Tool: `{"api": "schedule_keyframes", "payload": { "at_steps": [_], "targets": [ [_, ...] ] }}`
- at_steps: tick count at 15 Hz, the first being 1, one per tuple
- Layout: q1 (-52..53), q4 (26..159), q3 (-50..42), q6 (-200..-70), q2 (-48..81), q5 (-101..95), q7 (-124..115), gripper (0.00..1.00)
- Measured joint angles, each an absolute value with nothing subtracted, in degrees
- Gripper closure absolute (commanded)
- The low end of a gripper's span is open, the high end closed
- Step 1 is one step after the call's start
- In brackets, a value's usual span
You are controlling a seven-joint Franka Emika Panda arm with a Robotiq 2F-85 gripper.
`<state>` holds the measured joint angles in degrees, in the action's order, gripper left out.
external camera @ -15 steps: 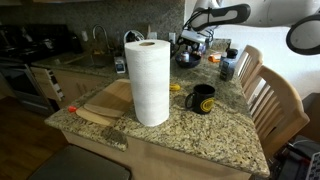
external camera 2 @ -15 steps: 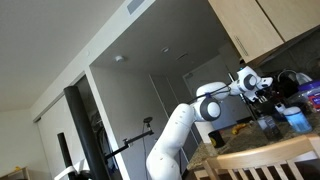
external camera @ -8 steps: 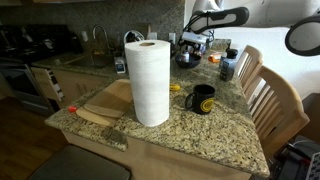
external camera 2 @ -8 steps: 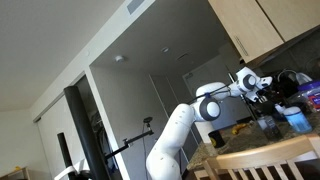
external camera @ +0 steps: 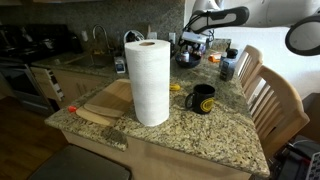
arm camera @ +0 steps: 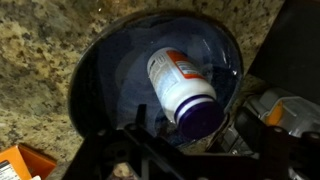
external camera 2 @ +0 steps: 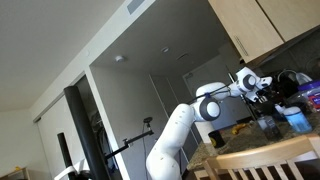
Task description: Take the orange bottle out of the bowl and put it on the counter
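In the wrist view the dark grey bowl [arm camera: 105, 70] fills the picture, standing on the speckled granite counter [arm camera: 35, 60]. The orange bottle [arm camera: 175, 80] lies on its side in the bowl, showing a pale body, an orange label and a dark cap. My gripper [arm camera: 188, 135] hovers just over the cap end, its dark fingers apart on either side and not touching the bottle. In an exterior view the gripper [external camera: 191, 44] hangs over the bowl [external camera: 187, 59] at the far end of the counter [external camera: 210, 130]. The arm also shows in an exterior view [external camera 2: 225, 100].
A tall paper towel roll [external camera: 150, 80] stands beside a wooden cutting board [external camera: 105, 100]. A black mug [external camera: 203, 98] sits mid-counter. A blue-capped container [external camera: 227, 68] stands near the bowl. Wooden chairs [external camera: 275, 110] line the counter's side. An orange packet [arm camera: 20, 162] lies beside the bowl.
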<state>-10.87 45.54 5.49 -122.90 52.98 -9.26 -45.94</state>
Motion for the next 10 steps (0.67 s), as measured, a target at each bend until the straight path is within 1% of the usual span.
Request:
{"api": "schedule_keyframes", "payload": {
  "at_steps": [1,2,3,4,6,8,10],
  "targets": [
    [-10.87,45.54,5.54,-122.90,52.98,-9.26,-45.93,0.47],
    [-10.87,45.54,5.58,-122.90,52.99,-9.26,-45.91,0.56],
    [-10.87,45.54,5.60,-122.90,52.99,-9.26,-45.89,0.61],
    [-10.87,45.54,5.61,-122.90,52.99,-9.26,-45.88,0.70],
    [-10.88,45.34,5.61,-122.90,52.89,-9.26,-45.85,0.74],
    [-10.88,45.01,5.62,-122.90,52.83,-9.25,-45.81,0.81],
    [-10.88,44.95,5.63,-122.91,52.85,-9.25,-45.80,0.81]
  ]
}}
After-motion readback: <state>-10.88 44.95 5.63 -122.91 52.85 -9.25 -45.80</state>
